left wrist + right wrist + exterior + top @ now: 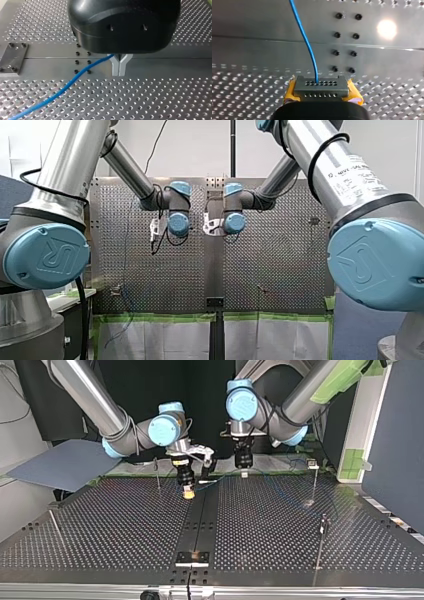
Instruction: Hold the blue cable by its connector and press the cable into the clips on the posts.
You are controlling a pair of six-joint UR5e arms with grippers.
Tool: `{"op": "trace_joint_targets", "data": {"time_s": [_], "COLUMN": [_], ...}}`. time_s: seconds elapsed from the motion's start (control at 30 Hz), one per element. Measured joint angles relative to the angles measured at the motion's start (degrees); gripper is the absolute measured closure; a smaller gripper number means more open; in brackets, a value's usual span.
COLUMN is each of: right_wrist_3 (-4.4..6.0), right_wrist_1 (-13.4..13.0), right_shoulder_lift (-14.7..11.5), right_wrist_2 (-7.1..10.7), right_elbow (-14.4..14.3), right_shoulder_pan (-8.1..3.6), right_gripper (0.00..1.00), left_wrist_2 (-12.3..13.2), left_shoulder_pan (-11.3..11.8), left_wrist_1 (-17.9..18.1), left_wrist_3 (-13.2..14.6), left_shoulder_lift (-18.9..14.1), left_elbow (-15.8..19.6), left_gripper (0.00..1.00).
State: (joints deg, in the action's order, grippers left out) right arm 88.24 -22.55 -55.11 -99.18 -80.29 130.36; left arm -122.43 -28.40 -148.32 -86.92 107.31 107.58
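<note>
- Between the yellow pads (291, 91) of my right arm's tool (322, 92), a grey rectangular connector with two rows of small holes (322, 85) sits clamped at both ends.
- Ahead of that tool, a thin blue cable (305, 37) leaves the connector's upper row of holes and runs off over the perforated metal desk (249, 100).
- Under my left arm's black tool (119, 71), the two metal fingers (115, 67) are pressed together at their tips, forming a Y over the desk's smooth central strip.
- The blue cable emerges from the fork of that Y and trails to one side of the tool across the desk's holes. Whether the fingers pinch it cannot be told.
- In the top view, both tools hang close together, low over the desk, with thin upright metal posts (315, 482) standing well apart from them.
</note>
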Motion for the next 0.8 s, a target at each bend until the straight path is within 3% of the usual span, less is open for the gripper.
{"op": "trace_joint_targets", "data": {"time_s": [0.2,0.37,0.47,0.8], "right_wrist_3": [2.37,2.84,3.75,6.78], "right_wrist_1": [-3.4,-6.2,-7.9,-13.6], "right_shoulder_lift": [0.0,0.0,0.0,1.6], "right_wrist_2": [0.41,0.41,0.50,0.06], "right_elbow": [-3.4,-6.2,-8.0,-13.6], "right_shoulder_pan": [-0.29,-0.34,-0.55,-2.28], "right_gripper": [1.00,1.00,1.00,1.00], "left_wrist_2": [0.6,1.3,1.8,3.0], "left_shoulder_pan": [-0.2,-0.5,-0.2,-0.5], "left_wrist_1": [1.1,3.3,4.7,5.9], "left_wrist_3": [0.1,0.1,0.1,0.6], "left_shoulder_lift": [1.5,4.1,5.8,10.9], "left_elbow": [0.5,0.5,0.2,-0.6], "left_gripper": [1.00,1.00,1.00,1.00]}}
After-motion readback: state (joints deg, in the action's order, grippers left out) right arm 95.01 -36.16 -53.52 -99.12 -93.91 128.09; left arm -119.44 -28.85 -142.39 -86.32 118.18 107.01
